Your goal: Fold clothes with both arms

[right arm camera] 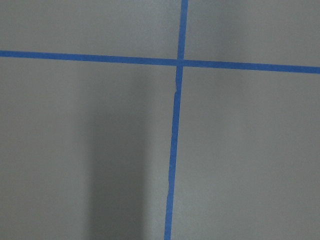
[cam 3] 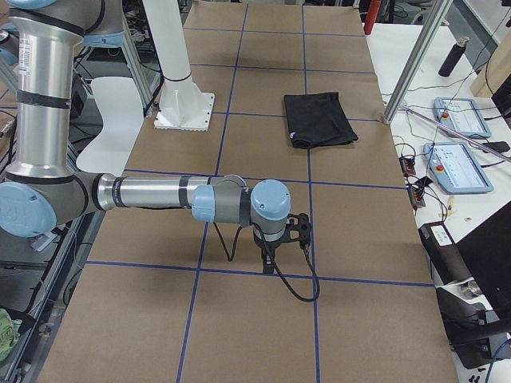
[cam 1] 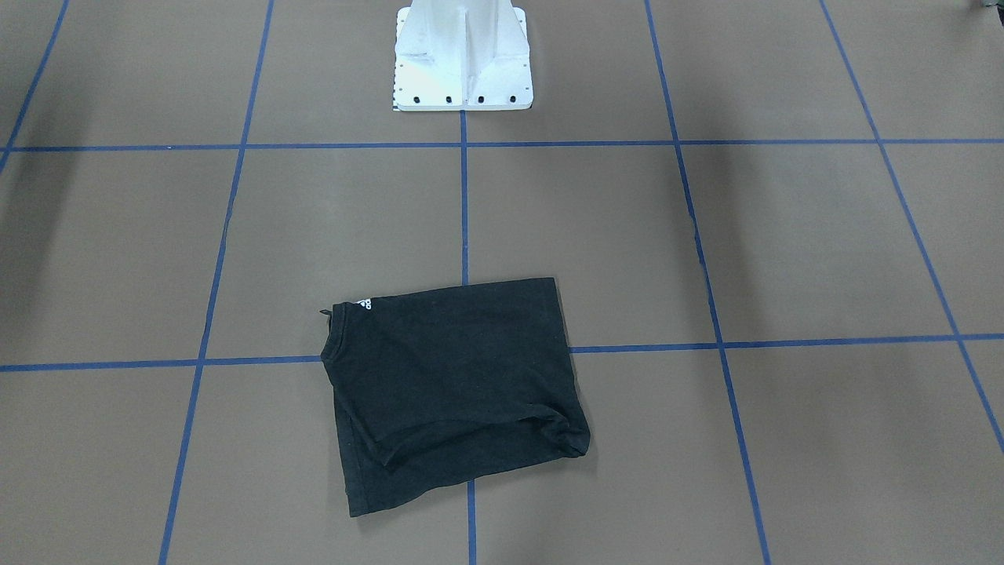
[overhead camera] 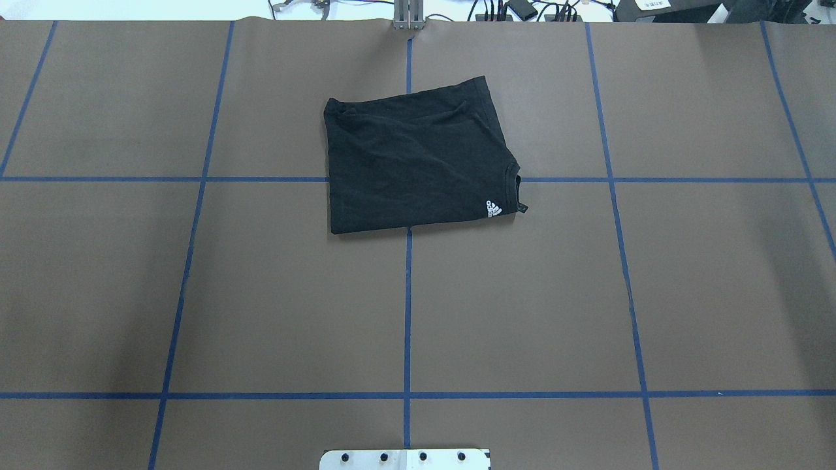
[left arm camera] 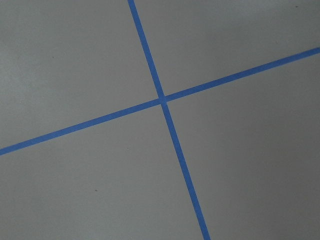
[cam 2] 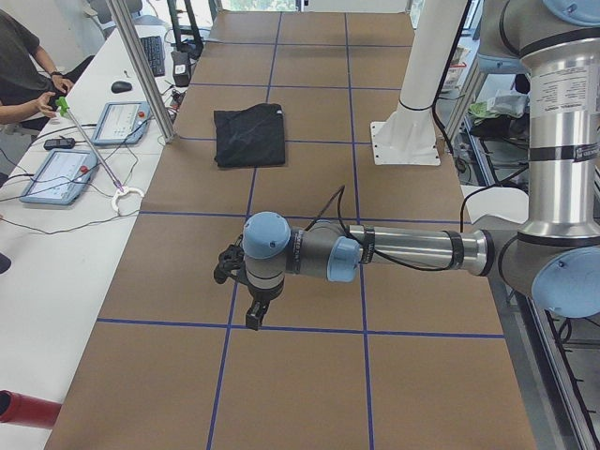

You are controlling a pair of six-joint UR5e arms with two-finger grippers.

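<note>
Black T-shirt [overhead camera: 418,156]: folded to a rough rectangle, flat on the brown table [overhead camera: 261,294], straddling a crossing of blue tape lines [overhead camera: 407,313] at the far side from the white base plate [cam 1: 463,63]; small white logo [overhead camera: 494,209] at the collar corner.
Left gripper [cam 2: 255,314]: near the table's left end, well apart from the shirt; cannot tell finger state.
Right gripper [cam 3: 270,259]: same at the right end; cannot tell.

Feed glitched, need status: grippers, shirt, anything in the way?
Left gripper and right gripper over bare brown table, open or shut unclear. Black fabric T-shirt folded to a rectangle, lying flat. Nothing seen blocking it.
</note>
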